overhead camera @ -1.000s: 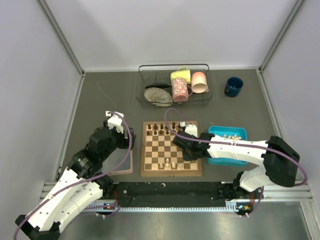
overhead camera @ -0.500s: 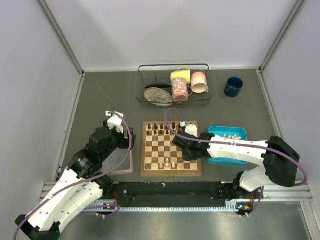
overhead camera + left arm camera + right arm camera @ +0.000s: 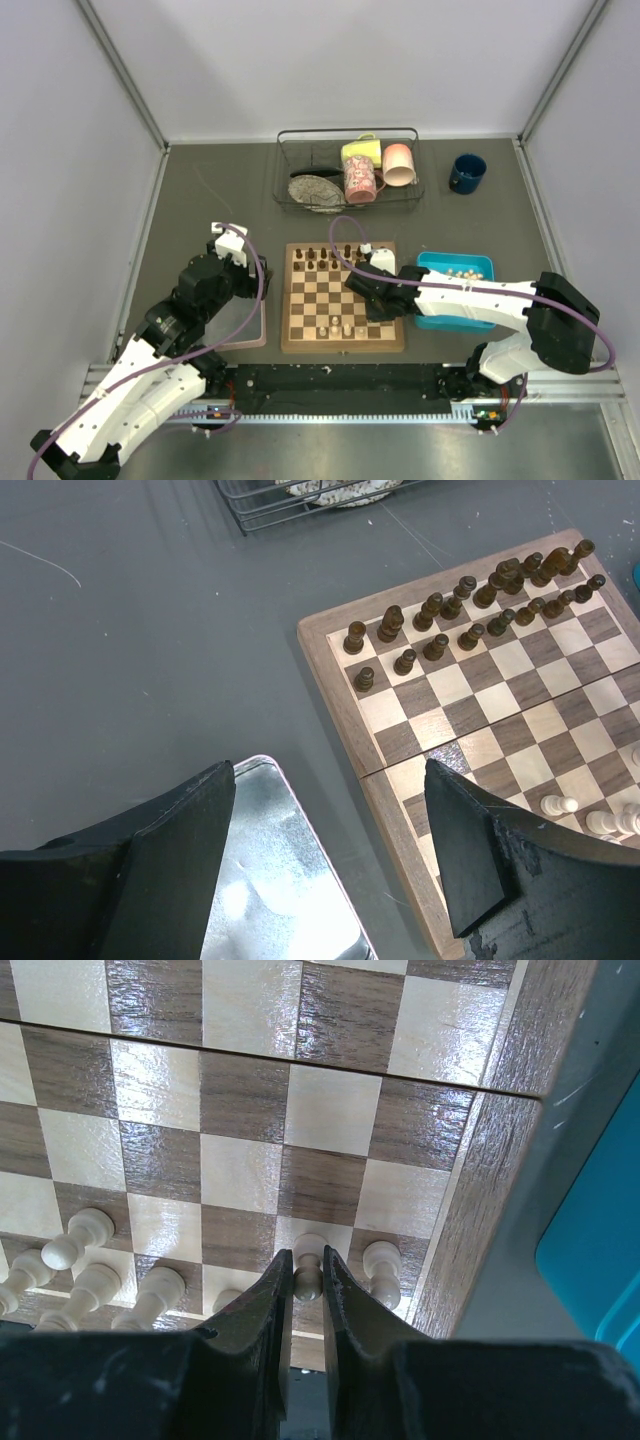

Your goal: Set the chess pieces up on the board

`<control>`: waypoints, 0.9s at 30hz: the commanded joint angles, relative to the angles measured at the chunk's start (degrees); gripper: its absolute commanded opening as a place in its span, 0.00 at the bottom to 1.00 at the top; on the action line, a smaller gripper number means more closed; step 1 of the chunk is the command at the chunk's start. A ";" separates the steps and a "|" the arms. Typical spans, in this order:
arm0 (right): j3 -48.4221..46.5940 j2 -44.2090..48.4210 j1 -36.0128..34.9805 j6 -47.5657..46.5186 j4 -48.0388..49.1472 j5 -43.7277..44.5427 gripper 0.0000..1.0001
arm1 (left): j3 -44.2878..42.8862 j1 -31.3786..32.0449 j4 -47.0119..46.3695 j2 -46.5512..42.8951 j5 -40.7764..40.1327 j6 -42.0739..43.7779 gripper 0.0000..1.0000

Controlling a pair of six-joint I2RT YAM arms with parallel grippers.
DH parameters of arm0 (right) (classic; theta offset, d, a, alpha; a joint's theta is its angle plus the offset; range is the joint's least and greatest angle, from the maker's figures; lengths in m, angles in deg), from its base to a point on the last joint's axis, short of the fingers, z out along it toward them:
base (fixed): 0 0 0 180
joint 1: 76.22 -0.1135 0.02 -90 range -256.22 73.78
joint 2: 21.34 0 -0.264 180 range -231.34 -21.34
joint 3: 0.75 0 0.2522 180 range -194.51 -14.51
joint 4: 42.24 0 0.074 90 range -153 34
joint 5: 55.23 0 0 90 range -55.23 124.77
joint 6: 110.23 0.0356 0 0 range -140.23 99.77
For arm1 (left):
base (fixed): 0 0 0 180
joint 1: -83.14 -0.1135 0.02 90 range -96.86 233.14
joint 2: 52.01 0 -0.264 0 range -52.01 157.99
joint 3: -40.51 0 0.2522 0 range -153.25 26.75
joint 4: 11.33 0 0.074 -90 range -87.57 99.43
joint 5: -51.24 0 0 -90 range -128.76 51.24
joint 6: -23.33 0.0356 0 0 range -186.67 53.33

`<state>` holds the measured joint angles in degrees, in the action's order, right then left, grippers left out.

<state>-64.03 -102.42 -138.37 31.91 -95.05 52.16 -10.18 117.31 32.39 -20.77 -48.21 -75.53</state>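
Observation:
The board (image 3: 343, 292) lies in the middle of the table. Dark brown chess pieces (image 3: 330, 258) fill its two far rows, and a few cream pieces (image 3: 340, 327) stand near its front edge. My right gripper (image 3: 377, 308) is low over the board's near right corner. In the right wrist view it (image 3: 308, 1275) is shut on a cream pawn (image 3: 309, 1258) standing upright on a light square, beside another pawn (image 3: 381, 1262). My left gripper (image 3: 330, 780) hangs open and empty over the clear tray (image 3: 270, 880), left of the board (image 3: 480, 730).
A blue tray (image 3: 485, 262) holding loose cream pieces (image 3: 460, 272) sits right of the board. A wire rack (image 3: 347, 170) with mugs and a plate stands at the back, with a dark blue mug (image 3: 466, 172) to its right. The clear tray (image 3: 247, 325) lies left of the board.

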 commanded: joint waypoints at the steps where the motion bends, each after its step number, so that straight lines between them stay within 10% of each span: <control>1: -1.37 -0.57 -0.95 -0.11 -1.73 1.95 0.14 | 0.10 0.19 -3.41 -0.57 0.31 0.51 0.81; 27: -3.31 -0.40 -0.87 -1.69 0.99 0.02 0.30 | 0.10 0.19 -3.32 -0.48 -0.04 0.51 0.81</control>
<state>-64.73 -102.53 -138.37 30.97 -95.77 52.27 -10.16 117.31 32.34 -20.77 -48.21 -75.53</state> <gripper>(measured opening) 0.300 0.808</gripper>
